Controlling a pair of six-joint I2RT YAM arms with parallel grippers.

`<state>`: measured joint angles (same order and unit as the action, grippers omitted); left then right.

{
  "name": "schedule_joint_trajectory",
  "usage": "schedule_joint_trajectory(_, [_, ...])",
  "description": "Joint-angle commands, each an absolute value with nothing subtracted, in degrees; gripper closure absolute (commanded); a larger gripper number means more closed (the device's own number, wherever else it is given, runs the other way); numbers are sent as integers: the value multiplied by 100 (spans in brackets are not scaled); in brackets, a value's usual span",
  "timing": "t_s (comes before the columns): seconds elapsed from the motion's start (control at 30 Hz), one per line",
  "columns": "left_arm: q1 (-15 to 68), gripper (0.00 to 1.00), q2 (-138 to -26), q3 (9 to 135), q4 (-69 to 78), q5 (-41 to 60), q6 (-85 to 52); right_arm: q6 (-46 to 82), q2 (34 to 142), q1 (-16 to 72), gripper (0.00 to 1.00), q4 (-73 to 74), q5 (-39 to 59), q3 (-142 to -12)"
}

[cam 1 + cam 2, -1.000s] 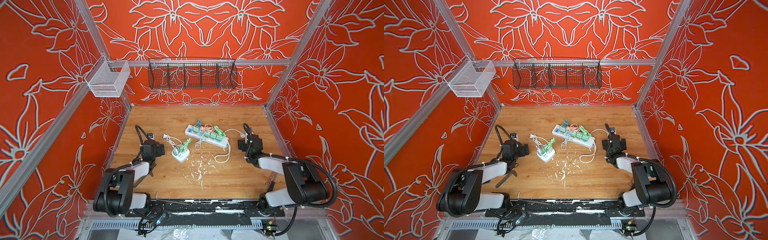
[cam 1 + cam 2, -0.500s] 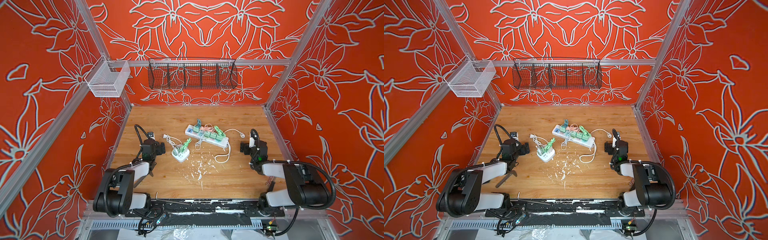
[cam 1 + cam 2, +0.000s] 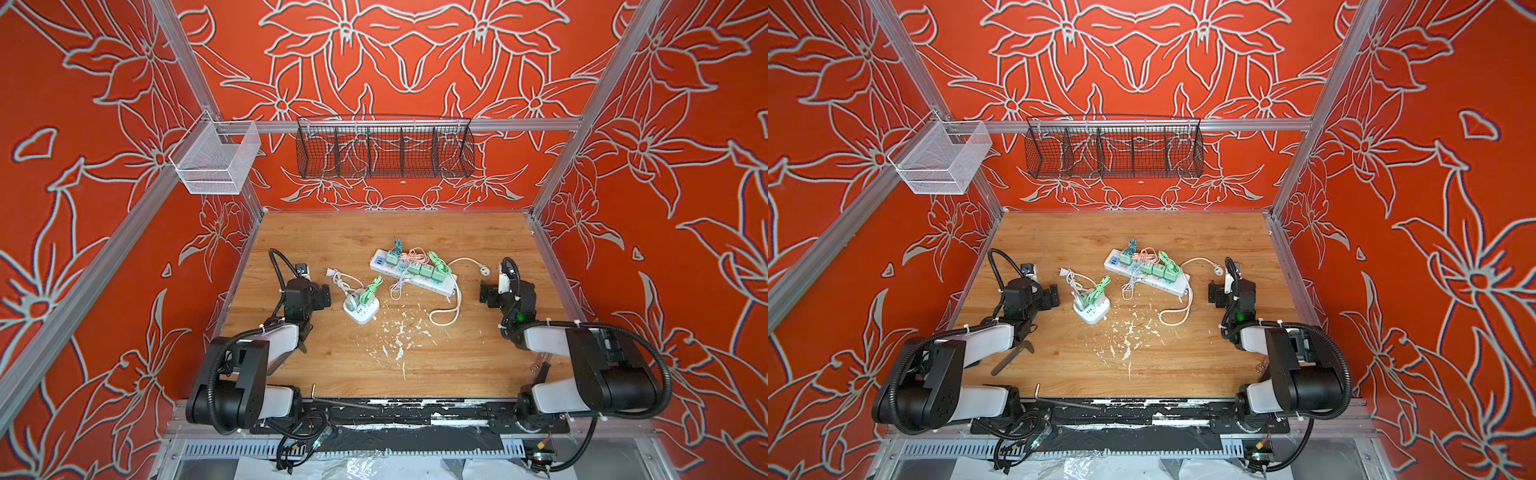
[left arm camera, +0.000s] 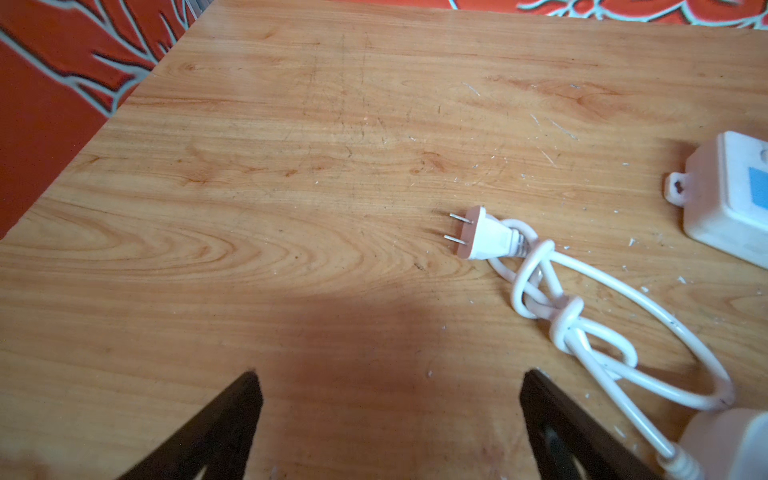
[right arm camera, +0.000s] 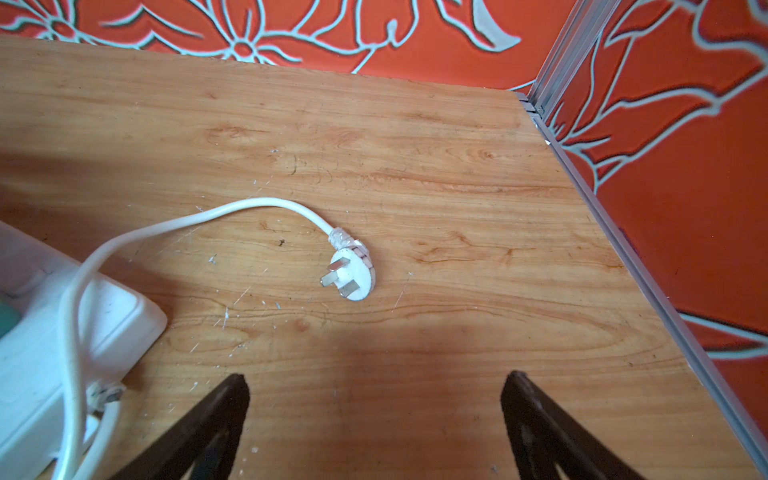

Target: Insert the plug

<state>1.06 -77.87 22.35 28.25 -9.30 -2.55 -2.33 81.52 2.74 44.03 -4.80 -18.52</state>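
Near the table's left edge, the left gripper gapes wide and empty. A two-pin plug lies loose close by, its cord knotted. Toward the right edge the right gripper is equally spread, holding nothing, and a three-pin plug lies prongs-up near it. Mid-table sits the strip, apparently carrying several green adapters.
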Motion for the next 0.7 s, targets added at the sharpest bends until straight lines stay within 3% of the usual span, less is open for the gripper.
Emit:
schedule_joint_trajectory(0.0, [64,3,-7699,2250,2979,-905,-193,-147,8095,256,3,4437,-407,-1904])
schedule_joint_trajectory(0.6, [70,3,-7703,2250,2977,-905,-193,-156,8095,261,3,4473,-400,-1890])
schedule_joint_trajectory(0.67, [66,3,-7704,2250,2975,-905,-193,-388,8034,255,2,4741,243,-1684])
